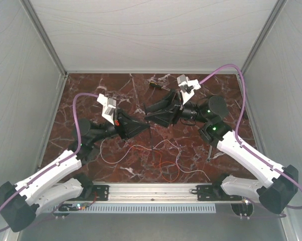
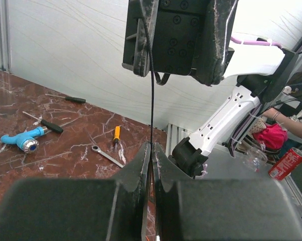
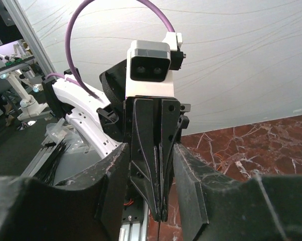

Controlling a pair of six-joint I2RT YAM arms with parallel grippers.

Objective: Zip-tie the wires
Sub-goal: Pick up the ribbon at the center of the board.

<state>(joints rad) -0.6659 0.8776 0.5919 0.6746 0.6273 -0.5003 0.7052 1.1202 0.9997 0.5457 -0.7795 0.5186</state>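
The wires [image 1: 153, 153] are thin white and orange-red strands lying loose on the marble table [image 1: 91, 95], in front of both grippers. My left gripper [image 1: 147, 127] [image 2: 152, 148] is shut on a thin black zip tie [image 2: 152, 100], held above the table. The tie runs up from the jaws to the right gripper [image 2: 176, 75]. In the right wrist view the tie [image 3: 172, 159] lies along the left gripper's fingers [image 3: 162, 217]. My right gripper [image 1: 148, 114] [image 3: 151, 150] is open, with its two fingers above the left gripper's tips.
A blue tool [image 2: 23, 139], a black-handled screwdriver [image 2: 53, 125], a yellow screwdriver [image 2: 116, 134] and a wrench [image 2: 107, 154] lie on the marble. Another tool [image 1: 158, 86] lies at the back and one [image 1: 209, 150] by the right arm. Grey walls enclose three sides.
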